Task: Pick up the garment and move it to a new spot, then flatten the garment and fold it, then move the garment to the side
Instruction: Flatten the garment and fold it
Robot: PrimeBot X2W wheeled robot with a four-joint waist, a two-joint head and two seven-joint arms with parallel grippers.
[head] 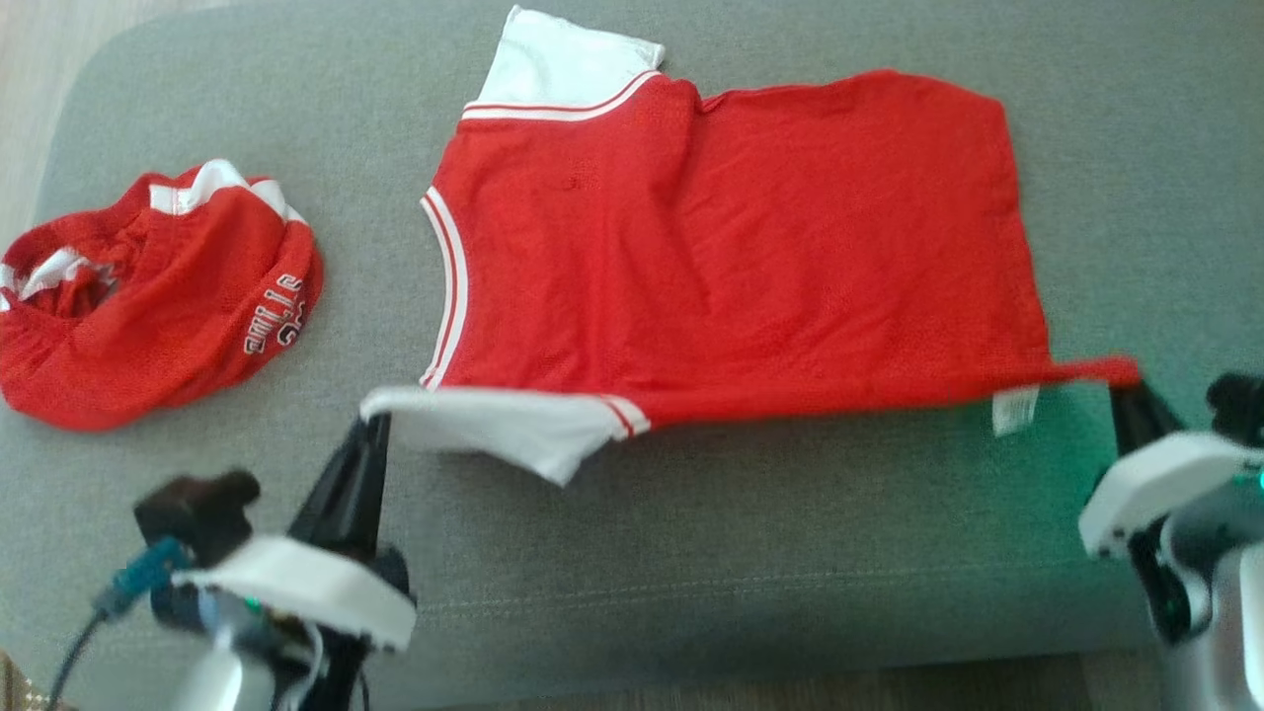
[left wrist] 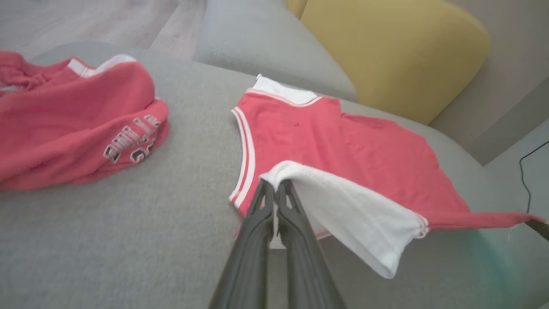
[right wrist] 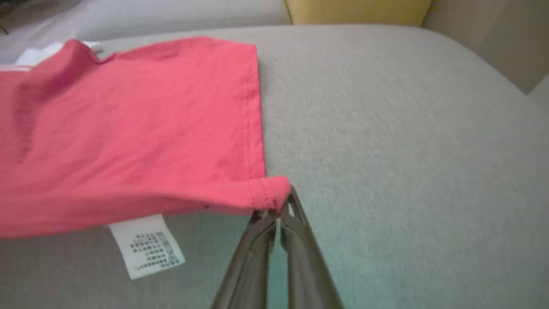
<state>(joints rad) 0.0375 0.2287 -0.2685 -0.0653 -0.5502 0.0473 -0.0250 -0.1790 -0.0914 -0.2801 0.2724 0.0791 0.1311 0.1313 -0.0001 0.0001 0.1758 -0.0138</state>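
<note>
Grey sofa cushion (head: 691, 553) is taking up most of the head view, with a yellow cushion (left wrist: 386, 51) sitting behind it at the upper right of the left wrist view. A red jersey (head: 731, 247) is lying spread across the centre and right of the frame, flat except for its near edge, which is hanging off the fabric between the two grippers.

The left gripper (head: 373, 427) is pinching the tip of the near white sleeve (head: 494, 425) at lower left, fingers closed tight on cloth. The right gripper (head: 1126, 390) is clamping the near hem corner at lower right, with a care label (head: 1014, 410) dangling just beside it.

This is reading as either the final flattening tug or the start of the fold. To do it well, both arms should be travelling at equal height and pace, holding the edge taut but not dragging the far half. The sleeve pinch looks thin and could slip.

The jersey's long axis is running left to right across the frame, with the neck and sleeves pointing left and the hem right. A crumpled red pair of shorts (head: 148, 296) is lying well apart at far left.
</note>
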